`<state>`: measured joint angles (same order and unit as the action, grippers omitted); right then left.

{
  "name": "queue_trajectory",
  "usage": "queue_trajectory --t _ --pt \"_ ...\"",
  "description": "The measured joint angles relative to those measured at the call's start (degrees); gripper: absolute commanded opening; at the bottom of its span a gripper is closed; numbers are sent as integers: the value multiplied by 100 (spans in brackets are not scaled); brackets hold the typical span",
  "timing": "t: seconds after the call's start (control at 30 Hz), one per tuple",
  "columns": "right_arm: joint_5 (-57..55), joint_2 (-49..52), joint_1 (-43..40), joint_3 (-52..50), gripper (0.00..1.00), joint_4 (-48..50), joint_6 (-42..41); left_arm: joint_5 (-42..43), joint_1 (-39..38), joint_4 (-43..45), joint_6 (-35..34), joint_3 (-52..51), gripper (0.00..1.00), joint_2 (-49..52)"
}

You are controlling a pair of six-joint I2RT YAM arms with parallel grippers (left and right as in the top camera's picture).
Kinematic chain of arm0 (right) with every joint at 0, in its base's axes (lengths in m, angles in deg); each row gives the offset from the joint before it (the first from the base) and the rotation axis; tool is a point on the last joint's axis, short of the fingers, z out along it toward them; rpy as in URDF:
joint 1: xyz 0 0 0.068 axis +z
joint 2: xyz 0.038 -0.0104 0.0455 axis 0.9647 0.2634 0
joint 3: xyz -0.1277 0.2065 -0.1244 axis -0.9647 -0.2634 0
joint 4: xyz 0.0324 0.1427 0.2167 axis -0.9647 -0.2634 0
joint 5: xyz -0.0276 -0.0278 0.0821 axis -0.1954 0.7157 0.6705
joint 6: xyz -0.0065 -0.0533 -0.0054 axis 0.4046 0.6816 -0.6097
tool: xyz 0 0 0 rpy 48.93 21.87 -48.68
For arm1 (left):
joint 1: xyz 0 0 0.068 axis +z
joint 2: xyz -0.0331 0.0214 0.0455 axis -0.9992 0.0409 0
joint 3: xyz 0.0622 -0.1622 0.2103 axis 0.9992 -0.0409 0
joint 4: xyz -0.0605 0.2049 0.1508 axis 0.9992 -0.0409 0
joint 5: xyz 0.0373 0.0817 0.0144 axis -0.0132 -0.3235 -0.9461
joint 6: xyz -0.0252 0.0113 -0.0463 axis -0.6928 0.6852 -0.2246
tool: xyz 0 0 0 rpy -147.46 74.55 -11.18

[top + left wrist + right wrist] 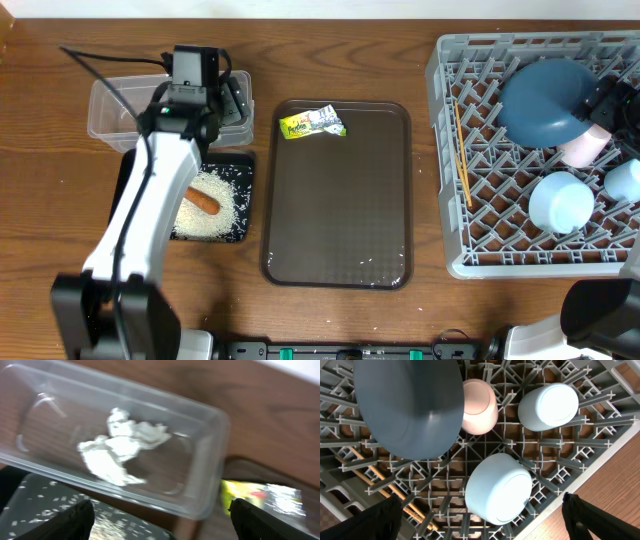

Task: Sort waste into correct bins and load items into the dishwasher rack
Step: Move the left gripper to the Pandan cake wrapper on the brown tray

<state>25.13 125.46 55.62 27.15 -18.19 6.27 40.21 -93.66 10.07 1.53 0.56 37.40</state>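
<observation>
The big square grey plastic rack (520,268) holds 2 bowls (545,100), 2 cups (628,180) and thin wooden chopsticks (462,160), so loading looks done. The right gripper (480,522) hangs above it, wide and empty. The large brown serving tray (340,200) has 1 thing left. The left gripper (165,524), wide and empty, hangs over the clear plastic tub (108,110). Near it lies the yellow-green printed wrapper (313,124). I think it must reach over and pinch that next.
</observation>
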Motion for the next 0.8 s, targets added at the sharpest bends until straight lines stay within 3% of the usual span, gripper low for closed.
queue_trajectory --t 0.2,0.37,0.8 --pt "0 0 0 0 99 0 0 1165 -138 -212 -2 0 89 -811" --pt "0 0 0 0 99 2 0 2057 -304 -682 0 0 89 -927" --pt "2 0 0 0 99 2 0 2527 -1257 -1207 -4 0 90 -868"
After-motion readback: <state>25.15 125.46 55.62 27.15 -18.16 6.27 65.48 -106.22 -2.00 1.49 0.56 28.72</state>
